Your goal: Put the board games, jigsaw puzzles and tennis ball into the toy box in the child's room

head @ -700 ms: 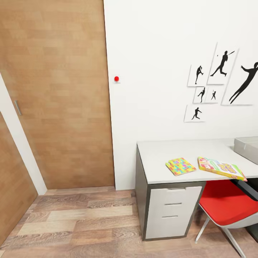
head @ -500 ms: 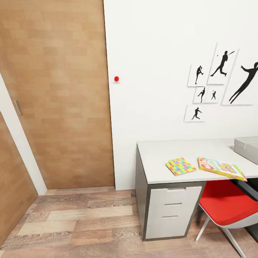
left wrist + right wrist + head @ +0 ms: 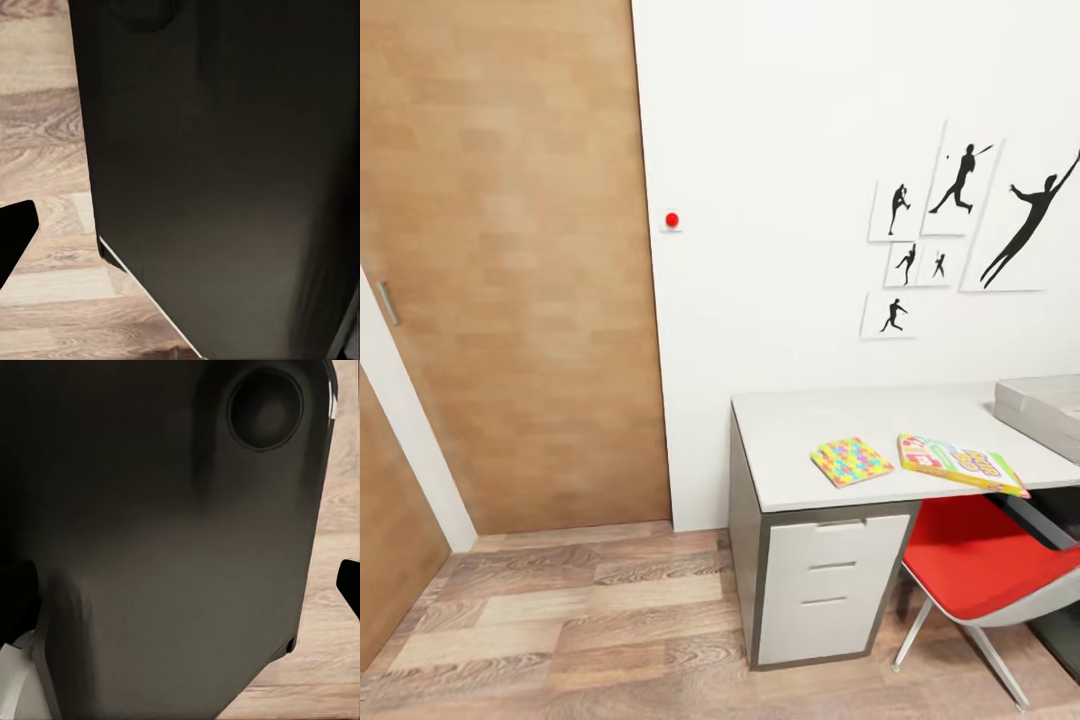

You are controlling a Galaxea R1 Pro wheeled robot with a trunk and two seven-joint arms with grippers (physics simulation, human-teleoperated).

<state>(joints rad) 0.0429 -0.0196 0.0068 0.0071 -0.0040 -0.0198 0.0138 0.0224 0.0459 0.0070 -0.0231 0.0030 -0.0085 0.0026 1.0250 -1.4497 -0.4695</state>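
Grey worktop (image 3: 810, 425) ahead, right of my view; jigsaw puzzle (image 3: 850, 461) and Skip-Bo game (image 3: 958, 464) lie near front edge, apart; toy box (image 3: 1040, 405) at far right, contents hidden; nothing visibly packed yet, I judge; pincer state either arm: cannot tell.

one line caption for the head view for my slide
Jigsaw puzzle and Skip-Bo board game on the table, toy box at right.
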